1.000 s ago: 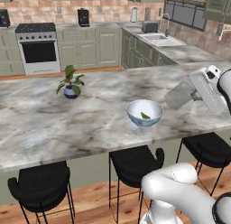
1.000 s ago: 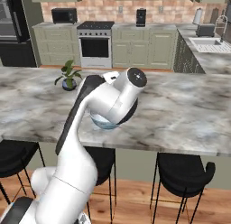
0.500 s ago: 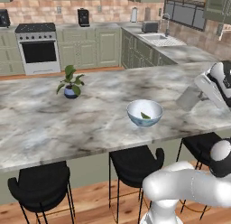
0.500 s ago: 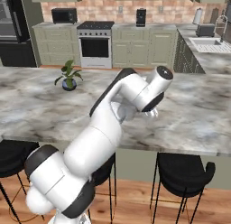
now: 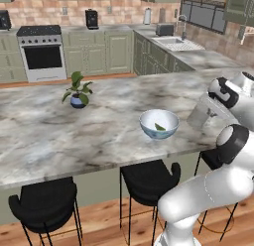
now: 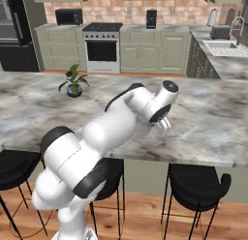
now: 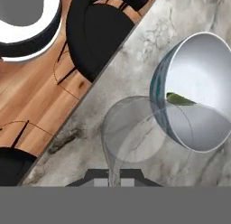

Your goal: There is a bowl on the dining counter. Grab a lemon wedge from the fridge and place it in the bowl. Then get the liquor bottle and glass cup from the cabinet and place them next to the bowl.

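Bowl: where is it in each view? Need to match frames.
Left base view: bowl right of centre on the counter, lemon wedge inside.
Right base view: hidden behind the arm, mid-frame.
Hand view: upper right, partly behind the glass cup.
Shared landmark: black stools along the counter's near edge.

Marble dining counter (image 5: 59, 136) carries a bowl (image 5: 158, 124); a potted plant (image 5: 77, 90) stands well apart.

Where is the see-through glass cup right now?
The clear glass cup is held in the robot's gripper, over the marble dining counter, just right of the white bowl holding the green lemon wedge in the left base view.
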Available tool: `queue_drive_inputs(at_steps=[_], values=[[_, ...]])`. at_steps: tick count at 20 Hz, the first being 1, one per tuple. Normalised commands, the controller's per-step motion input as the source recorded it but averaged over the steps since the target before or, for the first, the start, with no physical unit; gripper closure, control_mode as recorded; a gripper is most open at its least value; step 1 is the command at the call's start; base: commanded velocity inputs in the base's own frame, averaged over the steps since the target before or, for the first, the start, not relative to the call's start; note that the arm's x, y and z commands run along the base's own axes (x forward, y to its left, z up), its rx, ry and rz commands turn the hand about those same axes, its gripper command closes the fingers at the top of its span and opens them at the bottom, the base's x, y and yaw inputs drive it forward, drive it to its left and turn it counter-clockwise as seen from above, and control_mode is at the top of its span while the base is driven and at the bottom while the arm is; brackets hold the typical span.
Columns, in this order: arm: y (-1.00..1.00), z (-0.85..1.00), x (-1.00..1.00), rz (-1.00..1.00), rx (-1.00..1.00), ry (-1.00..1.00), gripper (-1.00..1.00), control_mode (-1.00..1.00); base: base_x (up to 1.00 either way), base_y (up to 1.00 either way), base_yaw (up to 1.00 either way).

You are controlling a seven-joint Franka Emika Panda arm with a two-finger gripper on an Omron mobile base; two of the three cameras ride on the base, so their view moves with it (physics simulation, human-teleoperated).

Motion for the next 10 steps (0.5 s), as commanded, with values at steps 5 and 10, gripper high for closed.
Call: queue_drive_inputs(at_steps=[5,10], values=[[-0.07,-0.52,0.5,-0.02,-0.13,0.0,1.0,-1.0,0.0,0.0,0.0],[-0.21,-0.31,0.28,-0.05,-0.19,0.03,1.0,-1.0,0.0,0.0,0.0]])
